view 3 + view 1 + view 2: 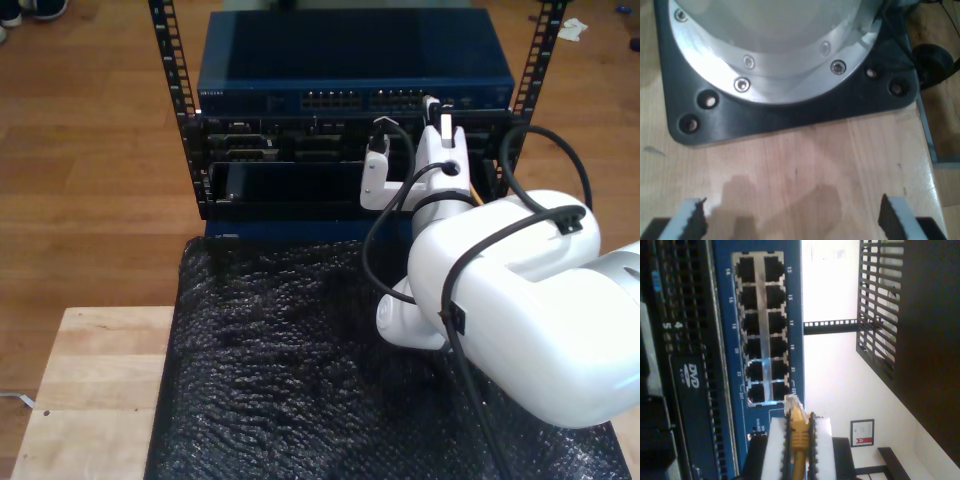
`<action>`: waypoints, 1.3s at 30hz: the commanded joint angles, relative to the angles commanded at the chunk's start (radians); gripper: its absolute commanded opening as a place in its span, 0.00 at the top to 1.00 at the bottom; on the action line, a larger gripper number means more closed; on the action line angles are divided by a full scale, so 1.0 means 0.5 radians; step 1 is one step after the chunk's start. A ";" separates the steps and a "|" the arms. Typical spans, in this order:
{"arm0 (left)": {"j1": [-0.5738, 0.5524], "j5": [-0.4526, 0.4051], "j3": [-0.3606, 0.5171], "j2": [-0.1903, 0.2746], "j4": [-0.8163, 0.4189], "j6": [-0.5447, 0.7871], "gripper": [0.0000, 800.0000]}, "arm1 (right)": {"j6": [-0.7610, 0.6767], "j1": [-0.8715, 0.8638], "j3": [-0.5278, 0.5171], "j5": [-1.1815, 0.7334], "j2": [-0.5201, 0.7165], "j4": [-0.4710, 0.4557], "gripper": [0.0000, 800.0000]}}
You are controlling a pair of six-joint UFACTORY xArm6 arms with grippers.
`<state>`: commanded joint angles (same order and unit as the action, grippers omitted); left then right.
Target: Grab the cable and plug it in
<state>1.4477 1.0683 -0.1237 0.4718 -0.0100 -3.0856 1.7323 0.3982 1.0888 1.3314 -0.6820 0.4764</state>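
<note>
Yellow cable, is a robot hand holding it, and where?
Yes. My second gripper pinches the yellow cable just behind its clear plug. My first gripper holds nothing.

Between the jaws of my second gripper point(799, 452), the cable point(798, 440) looks like smooth yellow plastic ending in a clear plug. Ahead of them, the network switch point(760, 330) has a matt blue metal face. Ahead of my first gripper point(792, 217) lies pale wooden table point(805, 165), then a matt black base plate point(790, 120) under a shiny metal ring point(785, 82). Crinkled black sheet point(290, 370) looks glossy.

Yellow cable point(799, 440) runs off the frame's bottom edge; its plug tip point(791, 401) blurs; switch point(760, 330) port numbers barely legible.
</note>
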 joint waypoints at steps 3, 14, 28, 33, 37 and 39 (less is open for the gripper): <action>0.000 0.003 0.000 0.000 0.000 0.000 0.00 | 0.000 -0.009 0.012 0.000 -0.012 0.000 1.00; 0.000 0.000 0.000 0.000 0.000 0.000 0.00 | -0.012 -0.021 0.068 0.000 -0.055 0.003 1.00; 0.000 0.000 0.000 0.000 0.000 0.000 0.00 | -0.114 -0.021 0.068 0.003 -0.055 -0.003 1.00; 0.000 0.000 0.000 0.000 0.000 -0.003 0.00 | -0.114 -0.021 0.071 0.000 -0.055 -0.003 1.00; 0.000 0.000 0.000 0.000 0.000 0.000 0.00 | -0.114 -0.018 0.071 0.003 -0.055 -0.003 1.00; 0.000 0.003 0.000 0.000 0.000 0.000 0.00 | -0.117 -0.018 0.071 0.003 -0.055 -0.003 1.00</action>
<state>1.4477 1.0698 -0.1237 0.4718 -0.0100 -3.0856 1.6740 0.3890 1.1241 1.3330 -0.7096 0.4749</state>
